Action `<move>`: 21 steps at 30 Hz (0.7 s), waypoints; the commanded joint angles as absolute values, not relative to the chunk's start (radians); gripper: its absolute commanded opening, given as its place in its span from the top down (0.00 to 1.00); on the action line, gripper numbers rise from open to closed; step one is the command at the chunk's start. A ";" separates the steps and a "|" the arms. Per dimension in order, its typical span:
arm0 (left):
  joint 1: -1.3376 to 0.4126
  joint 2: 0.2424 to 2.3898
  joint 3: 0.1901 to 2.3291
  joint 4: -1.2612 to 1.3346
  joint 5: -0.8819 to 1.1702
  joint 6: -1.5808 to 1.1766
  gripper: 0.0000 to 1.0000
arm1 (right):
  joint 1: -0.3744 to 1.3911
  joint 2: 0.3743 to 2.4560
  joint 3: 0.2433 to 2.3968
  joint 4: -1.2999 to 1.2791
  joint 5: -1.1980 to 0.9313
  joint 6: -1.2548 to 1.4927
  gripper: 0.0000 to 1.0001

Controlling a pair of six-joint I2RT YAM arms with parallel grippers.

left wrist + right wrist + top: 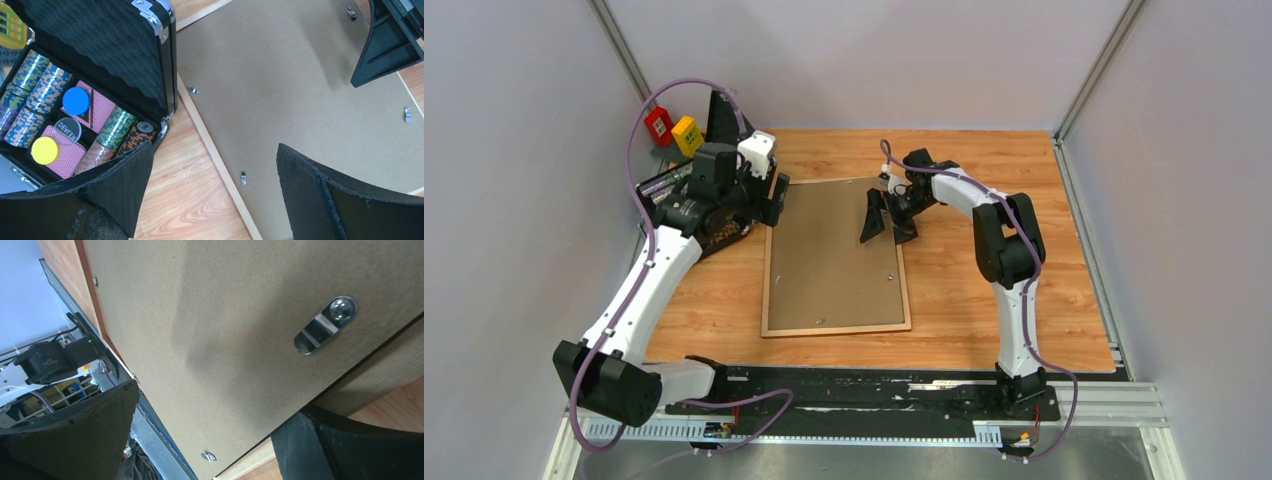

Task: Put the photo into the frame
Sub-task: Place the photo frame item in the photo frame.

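Observation:
The frame [836,328] lies face down in the middle of the table, its pale wood back rail [197,120] up. A plain brown backing board [829,260] fills it, with small metal clips [325,324] along its edges. The photo is hidden. My left gripper [774,203] hangs open over the frame's far left corner, one finger above the table and one above the board [215,150]. My right gripper [889,222] stands open over the board by the right rail [370,385], the board's edge between its fingers [217,400].
An open black case [100,50] with poker chips and cards sits just left of the frame's far corner, under my left arm. A red block [659,125] and a yellow block [687,135] lie behind it. Grey walls close in the table.

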State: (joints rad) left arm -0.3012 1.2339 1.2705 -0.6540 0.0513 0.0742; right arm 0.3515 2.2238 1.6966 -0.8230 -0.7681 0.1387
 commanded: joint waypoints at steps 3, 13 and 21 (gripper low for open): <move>-0.297 1.203 1.275 -0.621 0.060 0.092 0.00 | 0.358 2.192 1.710 -0.923 -0.646 0.078 0.00; -0.298 1.200 1.278 -0.623 0.054 0.096 0.00 | 0.358 2.162 1.713 -0.939 -0.669 0.070 0.00; -0.298 1.199 1.278 -0.624 0.051 0.099 0.00 | 0.358 2.148 1.716 -0.957 -0.670 0.057 0.00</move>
